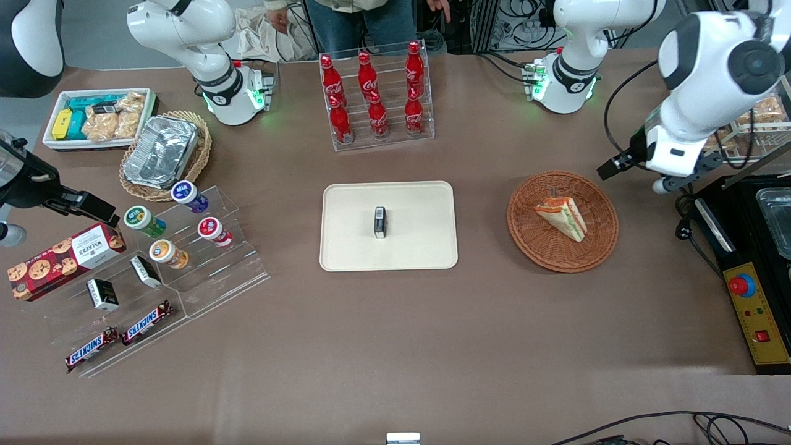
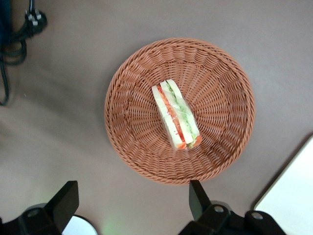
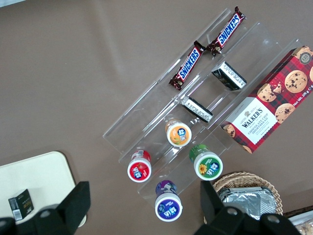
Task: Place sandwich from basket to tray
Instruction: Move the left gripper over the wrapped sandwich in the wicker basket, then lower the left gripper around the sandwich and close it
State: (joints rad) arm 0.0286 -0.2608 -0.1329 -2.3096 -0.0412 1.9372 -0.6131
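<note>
The wrapped triangular sandwich [image 1: 562, 217] lies in the round reddish-brown wicker basket [image 1: 525, 241]. In the left wrist view the sandwich [image 2: 175, 115] rests near the middle of the basket [image 2: 220, 98]. The cream tray [image 1: 420, 247] lies on the table beside the basket, toward the parked arm's end; one of its corners shows in the left wrist view [image 2: 293, 196]. My left gripper [image 1: 673, 179] hangs high above the table, just off the basket's rim toward the working arm's end. It is open and empty [image 2: 132, 200], with the jaws spread wide.
A small black box [image 1: 380, 222] stands in the middle of the tray. A clear rack of red cola bottles [image 1: 374, 99] stands farther from the front camera than the tray. A black and yellow control box [image 1: 757, 309] lies at the working arm's end.
</note>
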